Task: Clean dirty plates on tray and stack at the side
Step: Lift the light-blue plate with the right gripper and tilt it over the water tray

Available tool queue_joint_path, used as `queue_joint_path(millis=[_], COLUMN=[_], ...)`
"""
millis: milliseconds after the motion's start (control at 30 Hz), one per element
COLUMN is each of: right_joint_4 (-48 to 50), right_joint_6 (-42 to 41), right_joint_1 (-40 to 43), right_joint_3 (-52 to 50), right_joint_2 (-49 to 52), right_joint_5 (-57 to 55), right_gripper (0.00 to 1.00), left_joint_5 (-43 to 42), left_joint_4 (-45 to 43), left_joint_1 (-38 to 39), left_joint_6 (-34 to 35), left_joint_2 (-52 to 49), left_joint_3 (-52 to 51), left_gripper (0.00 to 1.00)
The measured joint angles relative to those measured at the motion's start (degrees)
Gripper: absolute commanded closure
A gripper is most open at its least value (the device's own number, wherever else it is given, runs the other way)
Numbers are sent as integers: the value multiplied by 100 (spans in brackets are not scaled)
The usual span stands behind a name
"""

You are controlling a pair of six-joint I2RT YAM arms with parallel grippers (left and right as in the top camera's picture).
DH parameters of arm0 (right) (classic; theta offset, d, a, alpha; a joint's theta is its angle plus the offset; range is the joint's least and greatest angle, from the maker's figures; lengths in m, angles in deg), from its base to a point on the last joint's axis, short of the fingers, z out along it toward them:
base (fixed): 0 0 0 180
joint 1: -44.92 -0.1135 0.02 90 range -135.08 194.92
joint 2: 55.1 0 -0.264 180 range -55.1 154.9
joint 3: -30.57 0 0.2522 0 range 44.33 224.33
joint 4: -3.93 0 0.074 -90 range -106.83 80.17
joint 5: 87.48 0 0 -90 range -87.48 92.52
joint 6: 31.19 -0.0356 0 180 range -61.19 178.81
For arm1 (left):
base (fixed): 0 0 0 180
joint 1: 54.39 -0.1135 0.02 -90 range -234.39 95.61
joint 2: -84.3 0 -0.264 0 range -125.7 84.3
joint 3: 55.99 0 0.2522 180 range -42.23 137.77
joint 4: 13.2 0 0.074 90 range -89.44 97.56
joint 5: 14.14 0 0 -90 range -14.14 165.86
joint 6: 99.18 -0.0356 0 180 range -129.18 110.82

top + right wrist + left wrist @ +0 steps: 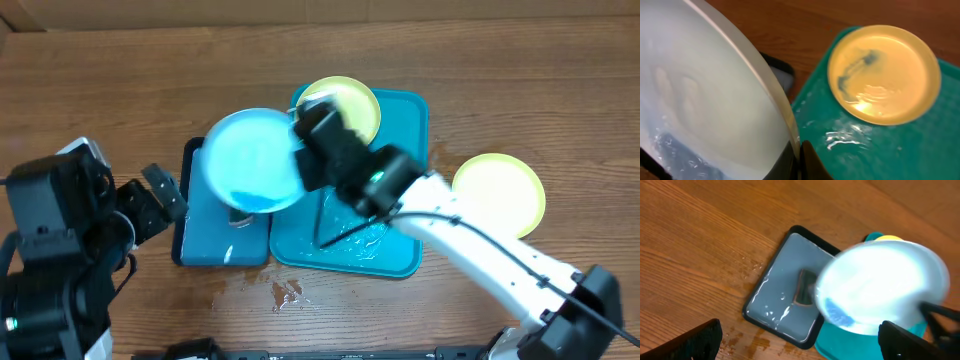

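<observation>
Overhead, right gripper (303, 152) pinches one blue plate (248, 155) above small tray (205, 242) and big tray (402, 252) side by side, left gripper (165, 192) splayed wide nearby; two yellow plates (500, 188) apart.

Surface: brown wood-grain table (100, 90) | Far edge: pale beige strip (400, 8) | Condition: small water splashes (287, 292) near front | Light: even, bright.

Blue plate (255, 160) aloft; smeared plate (355, 105) on tray (403, 135); third plate (498, 192) beside
</observation>
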Motion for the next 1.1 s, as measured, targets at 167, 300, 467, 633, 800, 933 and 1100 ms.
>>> queue_joint_path(millis=[167, 300, 467, 633, 800, 933, 1100], right_joint_4=[511, 509, 566, 549, 546, 542, 540], right_joint_6=[33, 33, 33, 35, 52, 96, 160], right_joint_1=[-721, -1049, -1453, -1932, -2273, -2413, -2518], right_joint_3=[0, -7, -4, -4, -4, -4, -4], right_joint_2=[474, 743, 739, 713, 662, 625, 616], right_joint_5=[-772, -1403, -2308, -3187, -4006, -4520, -4859], right_gripper=[96, 96, 96, 96, 96, 96, 96], left_joint_5=[0, 0, 0, -2, -2, 0, -2], left_joint_4=[46, 103, 109, 109, 111, 111, 111], left_joint_1=[0, 0, 0, 2, 2, 2, 0], left_joint_6=[0, 0, 0, 0, 0, 0, 0], left_joint_2=[107, 94, 94, 94, 94, 94, 94], left_joint_3=[0, 0, 0, 0, 0, 0, 0], left_gripper=[0, 0, 0, 0, 0, 0, 0])
